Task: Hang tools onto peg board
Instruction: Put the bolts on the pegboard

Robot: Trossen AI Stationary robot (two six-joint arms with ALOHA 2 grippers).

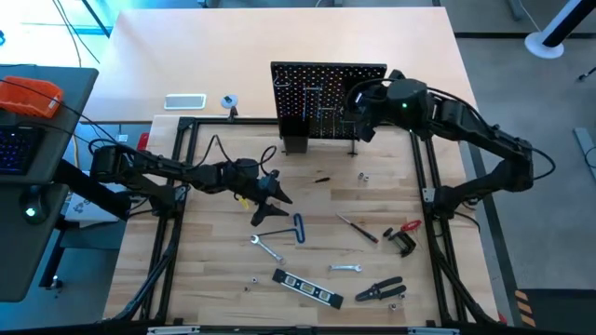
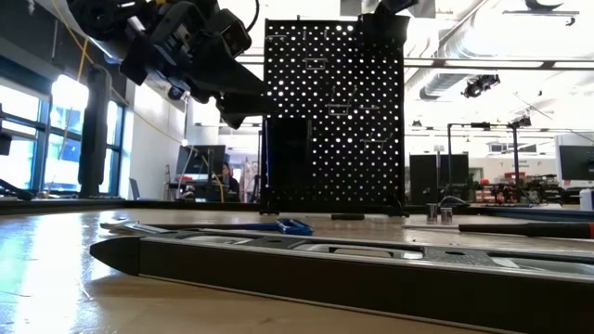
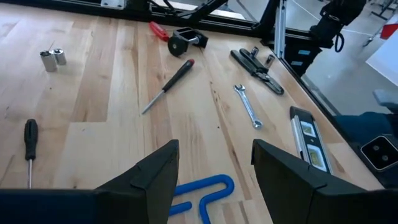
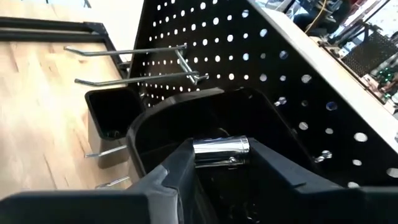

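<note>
My right gripper (image 4: 219, 163) is up at the peg board (image 1: 328, 98), at its right side, pinching a small shiny metal socket (image 4: 221, 151) between its fingers just over the black box bin (image 4: 186, 134); two long metal hooks (image 4: 134, 65) stick out of the board close by. My left gripper (image 3: 214, 168) hovers over the middle-left of the wooden table (image 1: 307, 209), its jaws spread with nothing between them, right above the blue-handled bent key (image 3: 202, 191). The other tools lie loose on the table, well apart from the board: a thin screwdriver (image 1: 357, 227) in the middle, the red-and-black clamp (image 1: 402, 237) to the right, a silver wrench (image 1: 266, 247) nearer me and a second one (image 1: 345, 268) right of it, the black level (image 1: 306, 288) at the near edge, and the black-handled pliers (image 1: 381, 290) near right. Two small sockets (image 3: 53, 59) stand together farther off, toward the board
</note>
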